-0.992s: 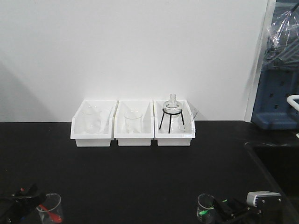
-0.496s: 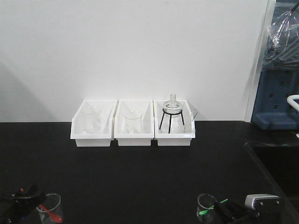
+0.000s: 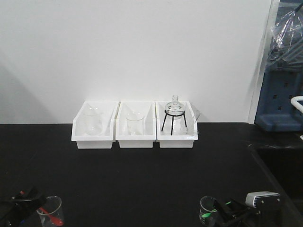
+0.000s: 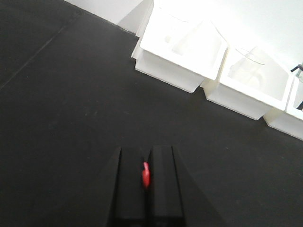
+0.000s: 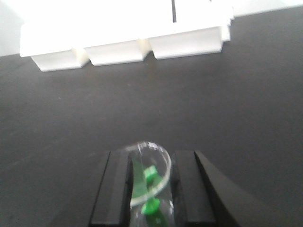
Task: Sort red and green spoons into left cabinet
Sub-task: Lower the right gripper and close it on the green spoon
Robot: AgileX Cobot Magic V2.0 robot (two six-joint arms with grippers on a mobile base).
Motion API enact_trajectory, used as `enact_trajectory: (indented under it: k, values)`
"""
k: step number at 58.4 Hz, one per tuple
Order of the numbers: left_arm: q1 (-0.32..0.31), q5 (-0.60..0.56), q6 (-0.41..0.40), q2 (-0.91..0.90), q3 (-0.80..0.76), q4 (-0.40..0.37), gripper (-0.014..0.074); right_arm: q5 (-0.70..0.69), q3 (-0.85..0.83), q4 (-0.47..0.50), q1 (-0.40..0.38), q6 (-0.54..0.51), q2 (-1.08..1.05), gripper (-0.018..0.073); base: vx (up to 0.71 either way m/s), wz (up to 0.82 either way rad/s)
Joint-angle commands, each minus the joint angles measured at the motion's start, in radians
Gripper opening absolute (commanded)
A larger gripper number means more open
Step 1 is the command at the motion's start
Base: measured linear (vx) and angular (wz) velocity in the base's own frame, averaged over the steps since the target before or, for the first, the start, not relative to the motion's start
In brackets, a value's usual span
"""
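Observation:
The red spoon (image 3: 53, 215) stands in a small glass beaker (image 3: 51, 204) at the front left. My left gripper (image 3: 29, 200) reaches it from the left. In the left wrist view the left gripper (image 4: 147, 150) is shut on the red spoon's (image 4: 146, 174) end, which shows between the fingers. The green spoon (image 3: 207, 216) leans in another beaker (image 3: 208, 207) at the front right. My right gripper (image 5: 150, 153) is open, its fingers (image 5: 118, 184) on either side of that beaker (image 5: 150, 189) and the green spoon (image 5: 151, 176). The left cabinet is the leftmost white bin at the back.
Three white bins (image 3: 135, 137) sit in a row at the back of the black table (image 3: 142, 179), holding glass beakers and a flask on a black tripod (image 3: 174, 116). A blue unit (image 3: 281, 94) stands at the right, with a sink edge (image 3: 265, 156) in front of it.
My right gripper has shifted slightly left, closer round the beaker with the green spoon. The left gripper and the red spoon have hardly moved.

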Motion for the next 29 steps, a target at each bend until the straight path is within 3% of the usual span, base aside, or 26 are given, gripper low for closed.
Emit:
enact_trajectory:
  k: [1, 18, 29]
  values:
    - [-0.002, -0.04, 0.002, -0.032, -0.017, -0.008, 0.0056, -0.206, -0.027, -0.012, -0.001, -0.005, -0.036, 0.0292, 0.0, 0.0]
    - [-0.002, -0.04, 0.002, -0.032, -0.017, -0.008, 0.0056, -0.179, -0.027, -0.014, -0.001, -0.005, -0.036, 0.0281, 0.0, 0.0]
    - [-0.002, -0.04, 0.002, -0.032, -0.017, -0.008, 0.0056, -0.132, -0.027, -0.014, -0.001, -0.002, -0.036, 0.0195, 0.0, 0.0]
